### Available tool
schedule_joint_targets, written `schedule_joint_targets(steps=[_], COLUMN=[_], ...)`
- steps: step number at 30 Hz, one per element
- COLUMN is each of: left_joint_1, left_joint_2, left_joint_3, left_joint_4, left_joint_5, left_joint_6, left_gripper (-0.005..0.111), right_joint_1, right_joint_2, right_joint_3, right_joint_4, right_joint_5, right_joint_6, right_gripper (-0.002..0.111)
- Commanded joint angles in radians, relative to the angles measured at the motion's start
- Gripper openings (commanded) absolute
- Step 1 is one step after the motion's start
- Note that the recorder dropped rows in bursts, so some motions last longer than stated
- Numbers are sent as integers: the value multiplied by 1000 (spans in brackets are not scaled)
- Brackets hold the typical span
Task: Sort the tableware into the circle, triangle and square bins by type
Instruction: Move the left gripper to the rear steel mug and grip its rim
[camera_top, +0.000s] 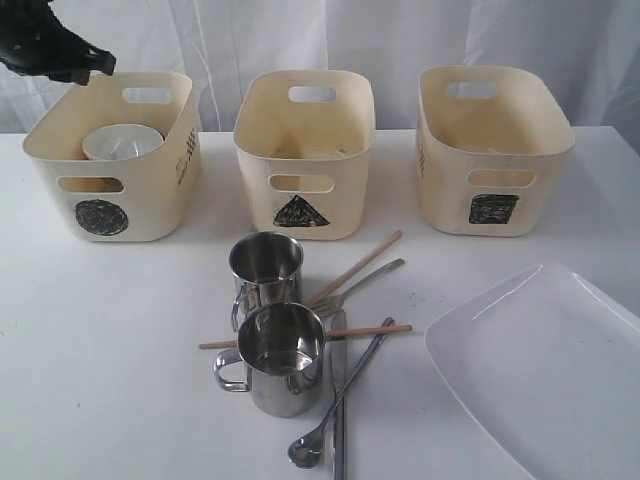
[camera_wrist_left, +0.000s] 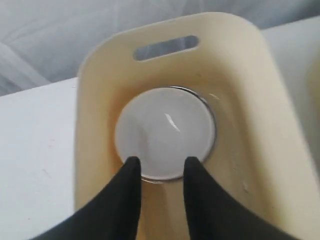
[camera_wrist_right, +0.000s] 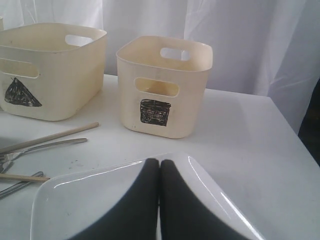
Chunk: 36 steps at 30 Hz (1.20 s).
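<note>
Pincer (camera_wrist_left: 162, 161) parted, above white bowl (camera_wrist_left: 165, 131)

The exterior camera looked down across the table (camera_top: 100, 400) toward twelve o'clock from well back. The left wrist camera hung close over the circle bin (camera_wrist_left: 260, 110) — ten o'clock there — facing down at a slant. The right wrist camera sat low over the white plate (camera_wrist_right: 75, 200) at four o'clock, facing the square bin (camera_wrist_right: 192, 95) and triangle bin (camera_wrist_right: 65, 90), both shared with the exterior.
</note>
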Motion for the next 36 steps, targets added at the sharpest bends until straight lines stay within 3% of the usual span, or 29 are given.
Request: schedule_joint_targets(steps=[1, 9, 21, 28, 36], left_joint_1=[-34, -96, -112, -125, -194], left_joint_2=[-78, -105, -49, 2, 49], left_joint_3=[-4, -4, 41, 70, 70], left_joint_4=[-264, -333, -372, -478, -469], left_joint_5=[222, 520, 565, 540, 501], left_joint_6=[261, 299, 310, 355, 348], left_gripper=[26, 26, 26, 57, 58], right_joint_1=[0, 0, 0, 0, 0], right_joint_2=[2, 2, 2, 2, 2], right_joint_3=[2, 2, 2, 2, 2], right_joint_4=[2, 2, 2, 2, 2], right_joint_5=[-6, -6, -6, -6, -6], right_joint_6=[0, 0, 0, 0, 0], right_gripper=[0, 0, 0, 0, 0])
